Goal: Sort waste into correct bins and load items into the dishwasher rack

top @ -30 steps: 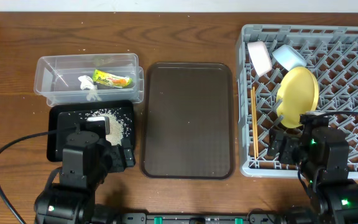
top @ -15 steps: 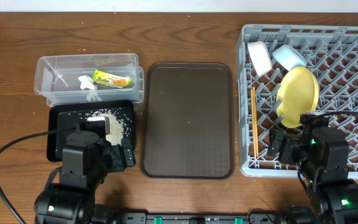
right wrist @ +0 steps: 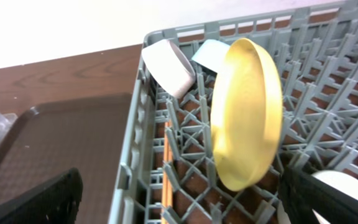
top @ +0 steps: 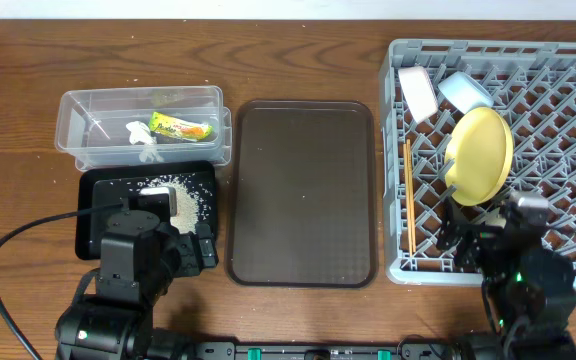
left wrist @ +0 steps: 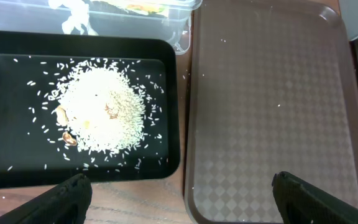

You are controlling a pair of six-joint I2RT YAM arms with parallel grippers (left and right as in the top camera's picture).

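The grey dishwasher rack [top: 568, 150] at the right holds a yellow plate [top: 480, 155] on edge, a pinkish-white bowl [top: 417, 92], a light blue bowl [top: 464, 90] and chopsticks [top: 407, 200] lying along its left side. The clear tub [top: 88, 125] holds the yellow-green wrapper [top: 181, 126] and the white scrap [top: 143, 138]. The black tray [top: 98, 195] holds rice [top: 173, 198]. My left gripper [left wrist: 182, 199] is open and empty over the black tray's front right corner. My right gripper [right wrist: 179, 199] is open and empty above the rack's front left. A white cup [right wrist: 347, 186] shows beside its right finger.
A large brown serving tray [top: 303, 190] lies between the bins and the rack, bare except for a few specks. In the right wrist view the plate [right wrist: 247, 118] leans among the pegs just ahead of the gripper. The black tray's front rim [left wrist: 5, 168] lies close to my left finger.
My right arm has risen a little. The left arm has not moved.
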